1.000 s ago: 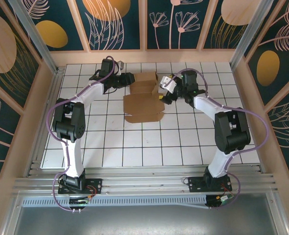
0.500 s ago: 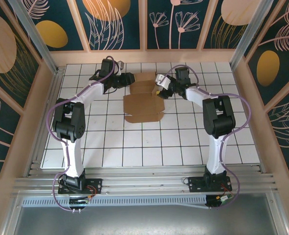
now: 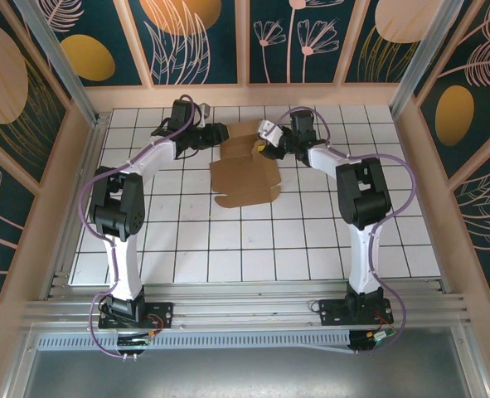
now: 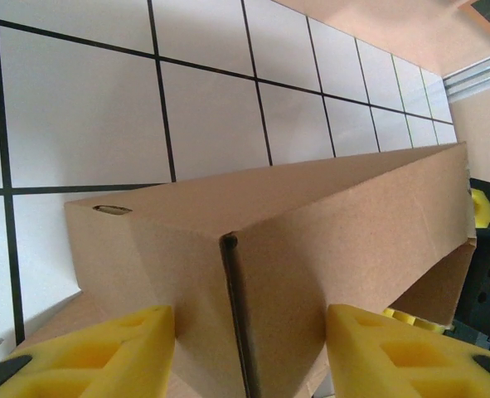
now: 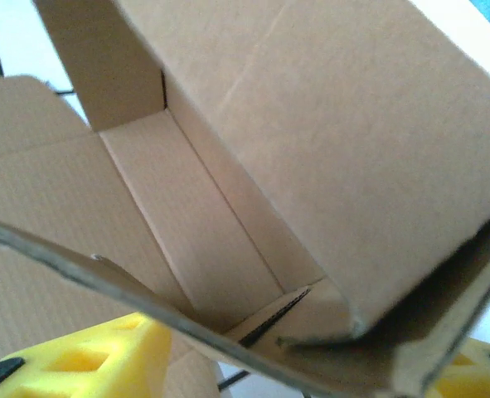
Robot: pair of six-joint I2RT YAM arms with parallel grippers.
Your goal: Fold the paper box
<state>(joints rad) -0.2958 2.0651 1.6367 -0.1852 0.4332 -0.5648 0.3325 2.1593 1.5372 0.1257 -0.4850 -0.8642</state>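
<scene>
Since a second ago, the right arm [image 3: 361, 195] has been swung in toward the far left, with its elbow drawn closer to the middle. The right jaws have been carried from just beside the paper box [image 3: 245, 178] onto its far right end. The left arm [image 3: 124, 207] has been left where it was.

A white tiled worktop [image 3: 186, 240] with black grid lines is seen beneath both arms. The paper box is found at the far middle of it, between the two wrists. Its near part is spread flat as a brown sheet with flaps, and its far part is raised into folded walls.

In the left wrist view, a standing corner of the box [image 4: 311, 215] is clamped by the left jaws at a middling width, with a yellow pad [image 4: 104, 356] set against each side of the crease.

In the right wrist view, the open end of the box [image 5: 352, 124] is seen between the yellow pads [image 5: 87, 356] of the right jaws, with a flap edge crossing the gap. Whether the cardboard is pinched there cannot be told.
</scene>
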